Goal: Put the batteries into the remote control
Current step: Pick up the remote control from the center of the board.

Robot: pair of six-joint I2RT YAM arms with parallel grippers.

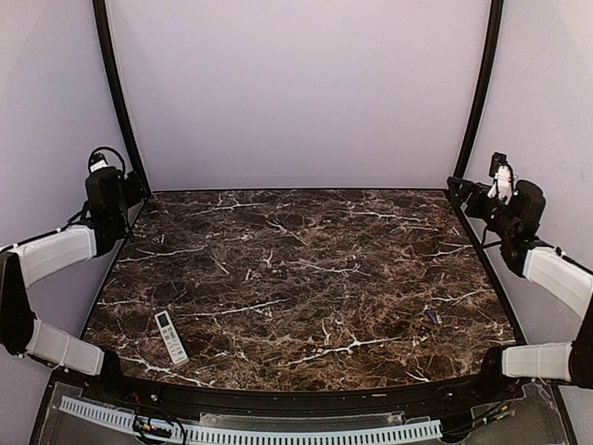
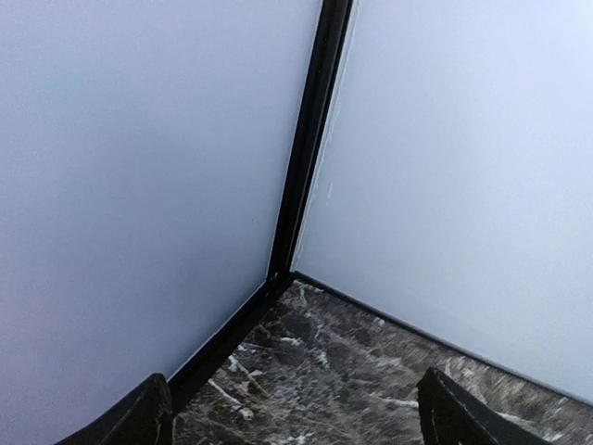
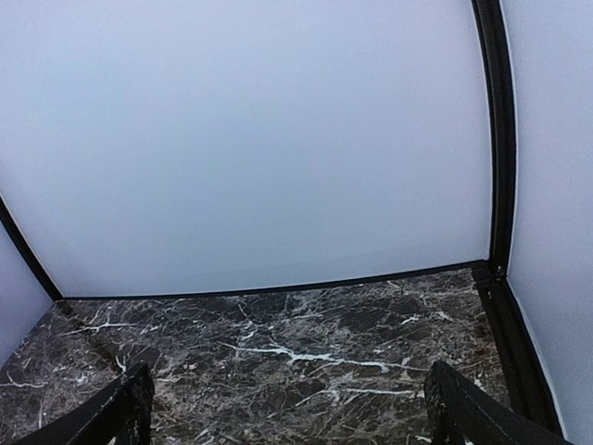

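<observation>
The white remote control [image 1: 170, 336] lies flat near the front left of the marble table [image 1: 306, 269], buttons up. A tiny dark bluish battery [image 1: 431, 316] rests near the front right; whether it is one or more I cannot tell. My left gripper [image 1: 135, 190] hovers at the back left corner, far from the remote, open and holding nothing [image 2: 295, 378]. At the back right edge my right gripper [image 1: 458, 189] is also open and holds nothing [image 3: 287, 367]. Neither wrist view shows the remote or the battery.
White walls enclose the table on three sides, with black frame posts [image 1: 119, 102] in the back corners. A perforated white strip [image 1: 250, 432] runs along the front below the table edge.
</observation>
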